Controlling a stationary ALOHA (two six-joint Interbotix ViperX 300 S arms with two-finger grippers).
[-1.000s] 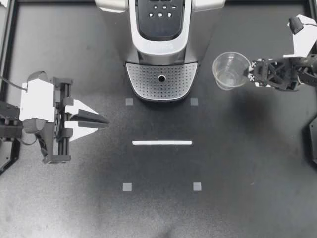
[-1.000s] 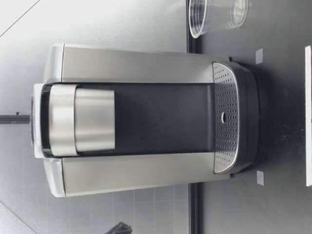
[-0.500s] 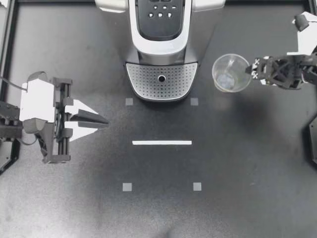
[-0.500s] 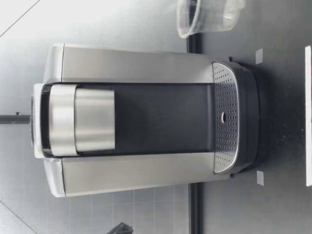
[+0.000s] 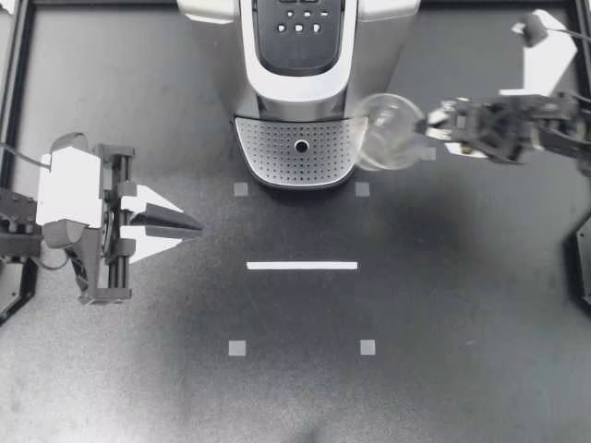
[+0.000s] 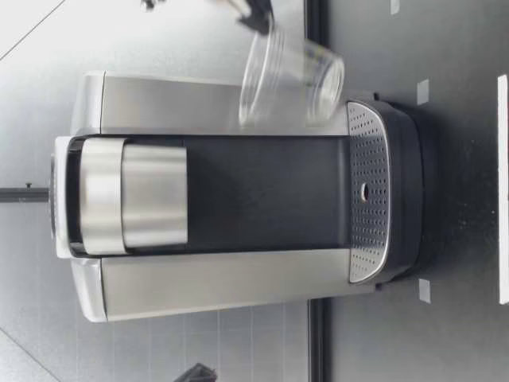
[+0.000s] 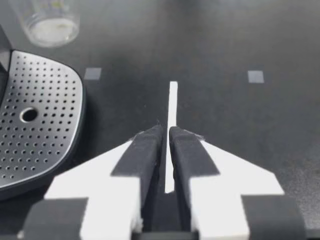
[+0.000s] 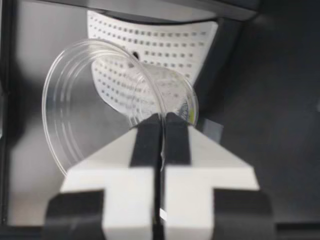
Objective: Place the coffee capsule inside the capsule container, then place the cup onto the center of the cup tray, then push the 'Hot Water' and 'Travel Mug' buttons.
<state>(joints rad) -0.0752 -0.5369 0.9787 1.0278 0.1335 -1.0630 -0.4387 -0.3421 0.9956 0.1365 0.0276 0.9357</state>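
While the clear cup (image 5: pixel 386 135) was held tilted above the tray's (image 5: pixel 277 152) edge, its thin rim was pinched by the right gripper (image 5: pixel 430 125). It was judged light, flimsy and easily crushed. The left gripper (image 5: pixel 189 223) was closed and empty.

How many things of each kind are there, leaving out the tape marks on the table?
coffee machine: 1
clear plastic cup: 1
grippers: 2, my left gripper and my right gripper
Total: 4
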